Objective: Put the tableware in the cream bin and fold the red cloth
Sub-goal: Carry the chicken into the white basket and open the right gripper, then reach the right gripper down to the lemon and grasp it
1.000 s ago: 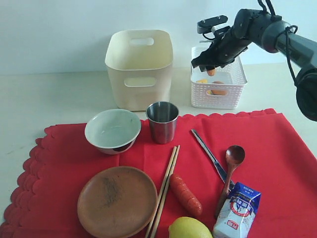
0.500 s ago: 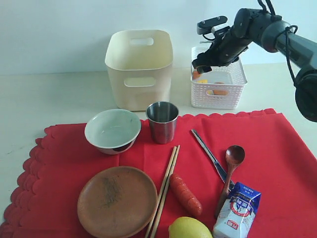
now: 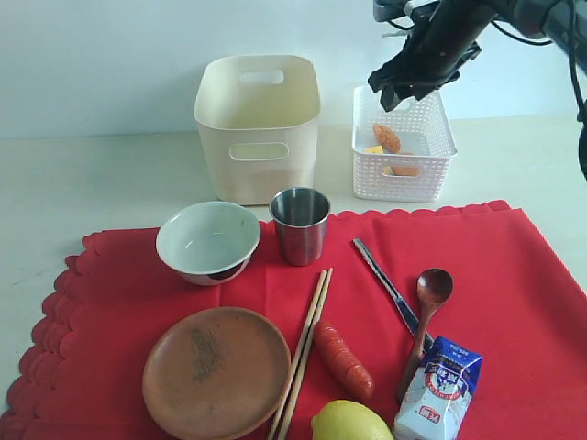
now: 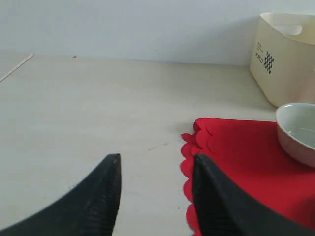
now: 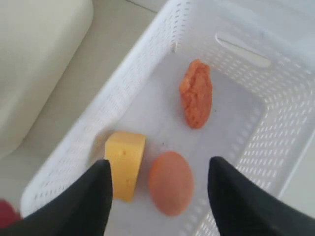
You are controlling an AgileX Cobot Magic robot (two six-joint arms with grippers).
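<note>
Cream bin (image 3: 258, 128), basket (image 3: 404, 183) w/ egg (image 5: 171, 183), cheese (image 5: 124, 163)

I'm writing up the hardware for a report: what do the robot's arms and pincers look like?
The right arm is dark grey-black with black cables along it. The left pincer and right pincer both have matte black, tapered fingers with fine ribbing. No markings visible.

Dark right arm stretched out, wrist angled down. Right tool (image 3: 406, 89) (image 5: 160, 167) hangs above the white basket (image 3: 404, 186), jaws spread wide, holding nothing. Left tool (image 4: 156, 162) well apart from the basket, jaws parted, empty.
</note>
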